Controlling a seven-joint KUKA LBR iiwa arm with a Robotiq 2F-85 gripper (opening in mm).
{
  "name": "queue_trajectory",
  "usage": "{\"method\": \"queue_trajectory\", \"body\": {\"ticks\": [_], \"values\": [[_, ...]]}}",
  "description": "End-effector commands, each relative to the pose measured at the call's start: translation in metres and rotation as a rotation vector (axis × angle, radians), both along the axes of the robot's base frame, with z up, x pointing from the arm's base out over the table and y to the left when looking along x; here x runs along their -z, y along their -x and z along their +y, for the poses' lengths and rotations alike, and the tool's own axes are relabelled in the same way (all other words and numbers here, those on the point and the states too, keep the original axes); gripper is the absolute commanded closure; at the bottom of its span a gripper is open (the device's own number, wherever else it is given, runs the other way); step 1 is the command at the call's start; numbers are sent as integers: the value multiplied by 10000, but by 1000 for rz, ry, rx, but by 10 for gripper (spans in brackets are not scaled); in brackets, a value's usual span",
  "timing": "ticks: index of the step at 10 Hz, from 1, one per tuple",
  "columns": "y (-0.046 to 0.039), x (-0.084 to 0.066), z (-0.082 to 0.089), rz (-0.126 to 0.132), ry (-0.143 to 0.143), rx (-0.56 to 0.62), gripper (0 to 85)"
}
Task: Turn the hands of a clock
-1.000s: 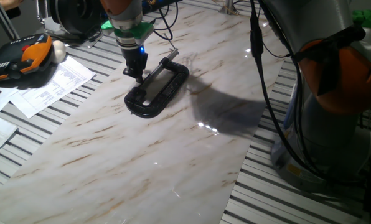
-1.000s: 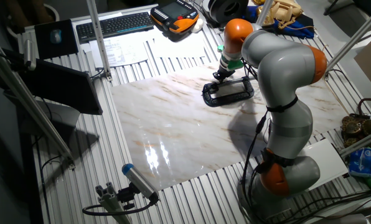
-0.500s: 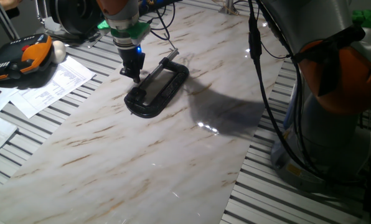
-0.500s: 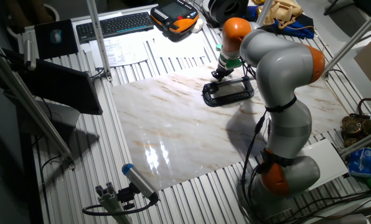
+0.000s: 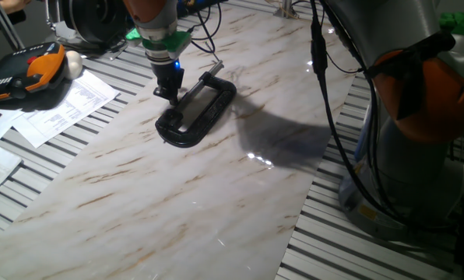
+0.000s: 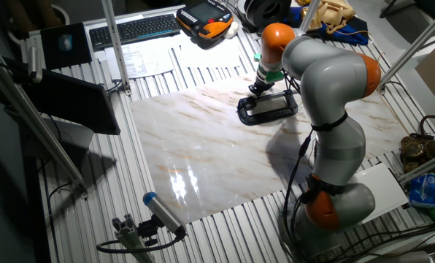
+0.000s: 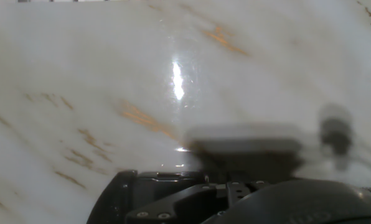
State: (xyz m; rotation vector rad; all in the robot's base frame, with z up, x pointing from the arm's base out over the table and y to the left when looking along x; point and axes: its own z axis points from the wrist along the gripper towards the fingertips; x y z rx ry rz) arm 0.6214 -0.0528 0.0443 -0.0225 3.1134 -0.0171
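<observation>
The clock is a black C-clamp [image 5: 198, 109] lying flat on the marble slab, with its silver screw rod [image 5: 191, 105] along the middle. It also shows in the other fixed view [image 6: 268, 107]. My gripper [image 5: 170, 95] points straight down at the clamp's left side, tips at or just above its frame; it also shows in the other fixed view [image 6: 255, 89]. The fingers look pressed together. The hands, a thin pin, cannot be made out, so I cannot tell if anything is held.
The marble slab [image 5: 162, 194] lies on a slatted metal table. Papers [image 5: 61, 109] and an orange-black pendant [image 5: 29, 74] lie at the left. The robot's base [image 5: 419, 132] and hanging cables [image 5: 325, 93] stand at the right. A keyboard [image 6: 133, 29] lies at the far side.
The gripper shifted slightly left half a second ago and has come back right to where it was. The clamp has not moved.
</observation>
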Motion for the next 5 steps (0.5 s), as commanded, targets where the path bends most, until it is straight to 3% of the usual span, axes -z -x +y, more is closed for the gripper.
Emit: {"method": "queue_trajectory", "body": {"ticks": [1,5], "values": [[16,4,-2,0,0,0,850],[60,-11,0,2,-2,0,850]]}}
